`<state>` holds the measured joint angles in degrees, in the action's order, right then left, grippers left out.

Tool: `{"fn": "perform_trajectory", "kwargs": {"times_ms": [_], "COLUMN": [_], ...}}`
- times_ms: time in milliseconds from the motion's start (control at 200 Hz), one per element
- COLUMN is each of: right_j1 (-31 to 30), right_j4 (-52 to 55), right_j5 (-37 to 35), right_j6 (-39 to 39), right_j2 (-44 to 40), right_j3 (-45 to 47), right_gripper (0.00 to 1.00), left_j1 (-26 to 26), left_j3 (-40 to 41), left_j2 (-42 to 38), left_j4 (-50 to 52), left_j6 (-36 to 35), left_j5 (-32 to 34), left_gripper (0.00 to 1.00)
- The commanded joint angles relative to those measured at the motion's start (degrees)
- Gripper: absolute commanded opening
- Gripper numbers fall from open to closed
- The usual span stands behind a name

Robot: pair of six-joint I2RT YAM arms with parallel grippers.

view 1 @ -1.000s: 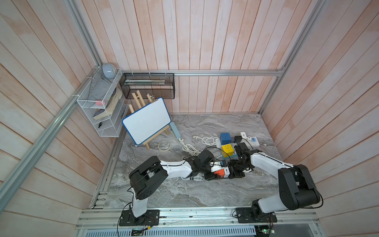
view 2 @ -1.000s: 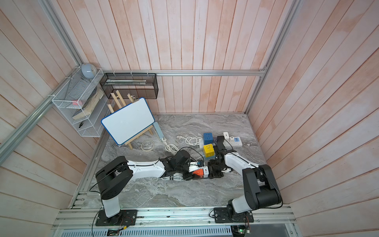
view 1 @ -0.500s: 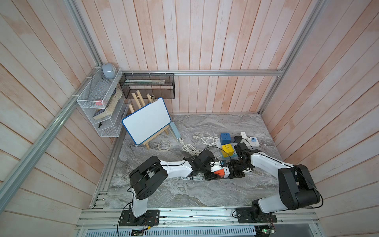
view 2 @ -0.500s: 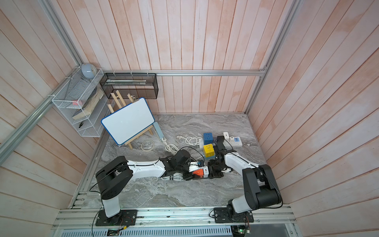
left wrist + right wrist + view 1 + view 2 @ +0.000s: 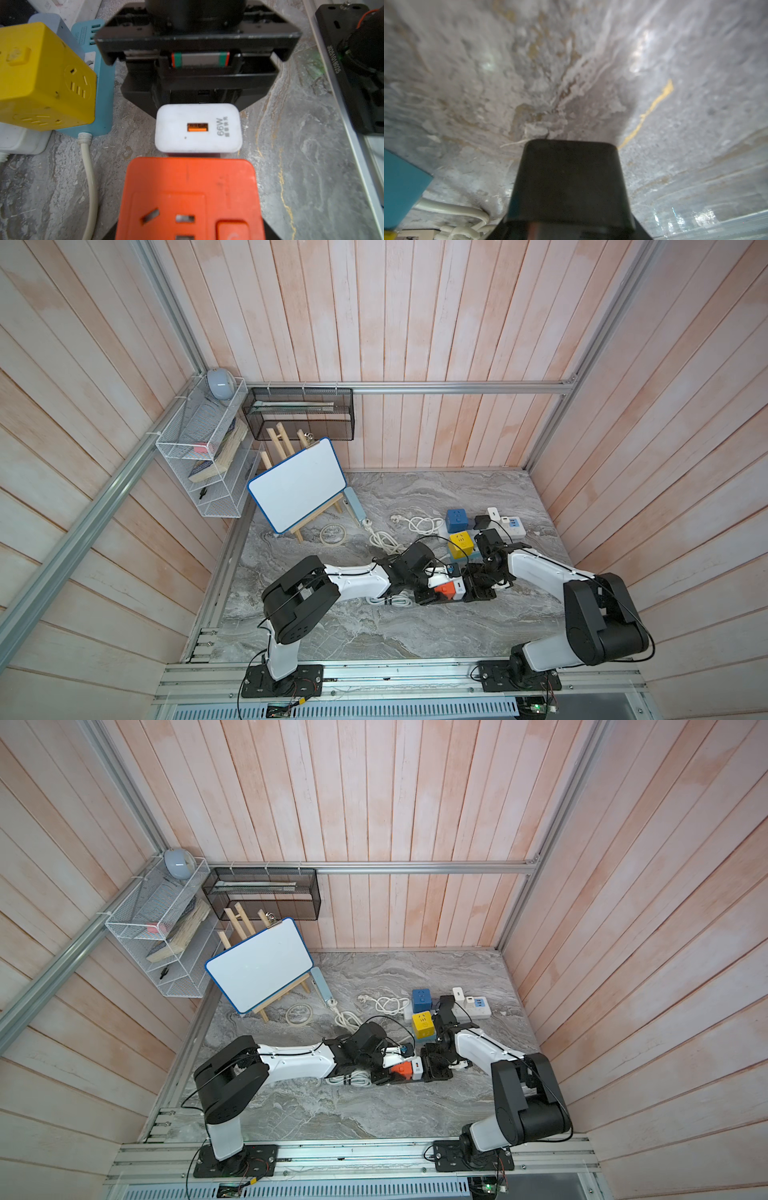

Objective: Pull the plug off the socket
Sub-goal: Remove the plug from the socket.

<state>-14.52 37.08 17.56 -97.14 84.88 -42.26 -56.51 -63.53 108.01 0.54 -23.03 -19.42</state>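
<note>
The socket is an orange cube with its slotted face up, seen in both top views. My left gripper is shut on it, with black fingers showing at both sides of the cube. The plug is a white charger standing with its orange port up, tight against the socket's far side. Its prongs are hidden. My right gripper stands just behind the plug. It holds a black block low over the table. The plug is hidden in the right wrist view.
A yellow cube socket sits on a teal power strip close beside the orange one, with a cream cord trailing from the strip. A blue cube, a white strip, loose cords and a whiteboard lie farther back.
</note>
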Motion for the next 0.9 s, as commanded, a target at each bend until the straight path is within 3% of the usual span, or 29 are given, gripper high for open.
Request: {"fn": "perform_trajectory", "kwargs": {"times_ms": [0, 565, 895], "right_j1": [-0.1, -0.1, -0.2], "right_j4": [-1.1, -3.2, -2.2], "right_j5": [-0.9, -0.9, -2.1], "right_j6": [-1.9, -3.8, -4.6], "right_j2": [2.6, 3.6, 4.6], "right_j3": [1.3, 1.7, 1.2], "right_gripper": [0.26, 0.26, 0.23], "left_j1": [-0.4, 0.2, -0.9], "left_j3": [-2.9, -1.2, -1.1], "left_j2": [-3.3, -7.5, -7.7], "left_j4": [0.5, 1.4, 1.7], "left_j6": [2.4, 5.3, 0.8], "left_j5": [-5.1, -4.9, 4.1], "left_gripper": [0.0, 0.0, 0.0]}}
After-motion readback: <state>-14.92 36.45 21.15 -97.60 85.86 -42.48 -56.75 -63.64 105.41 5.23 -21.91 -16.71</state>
